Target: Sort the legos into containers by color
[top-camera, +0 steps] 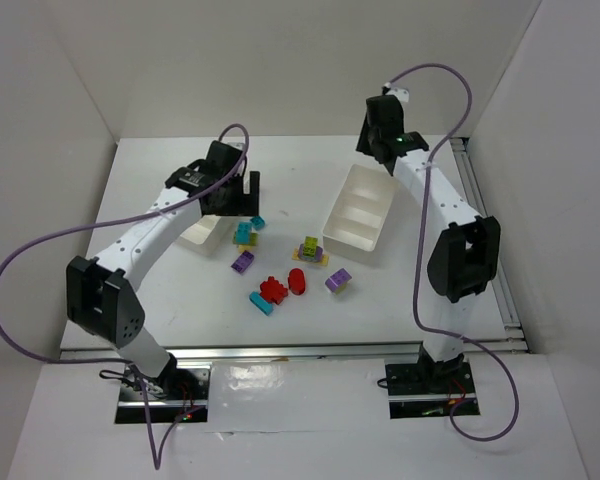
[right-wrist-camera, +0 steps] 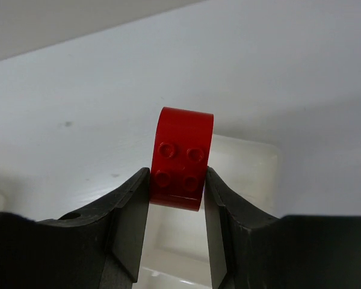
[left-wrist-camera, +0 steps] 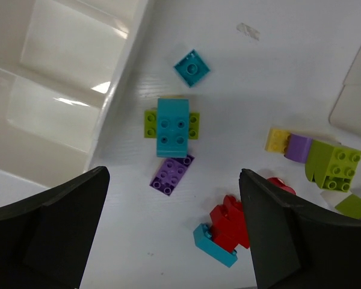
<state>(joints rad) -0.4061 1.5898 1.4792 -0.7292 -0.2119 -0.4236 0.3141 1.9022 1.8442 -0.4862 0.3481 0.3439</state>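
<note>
My right gripper (right-wrist-camera: pixel 177 180) is shut on a red brick (right-wrist-camera: pixel 180 159), its studs facing the camera, held above a compartment of the right white container (right-wrist-camera: pixel 253 174). From above, that gripper (top-camera: pixel 382 150) hangs over the far end of this container (top-camera: pixel 332 215). My left gripper (left-wrist-camera: pixel 174 232) is open over the loose legos: a purple plate (left-wrist-camera: pixel 171 175), a cyan brick on a lime one (left-wrist-camera: pixel 172 127), a small cyan brick (left-wrist-camera: pixel 191 67) and a red cluster (left-wrist-camera: pixel 231 221) joined to a cyan piece (left-wrist-camera: pixel 215 244). The left container (left-wrist-camera: pixel 60 90) lies beside them.
A yellow, purple and lime cluster (left-wrist-camera: pixel 325 159) lies right of the left gripper. From above, a purple brick (top-camera: pixel 338 281) and a red piece (top-camera: pixel 298 281) sit mid-table. The left container (top-camera: pixel 202 235) is partly under the left arm. White walls enclose the table.
</note>
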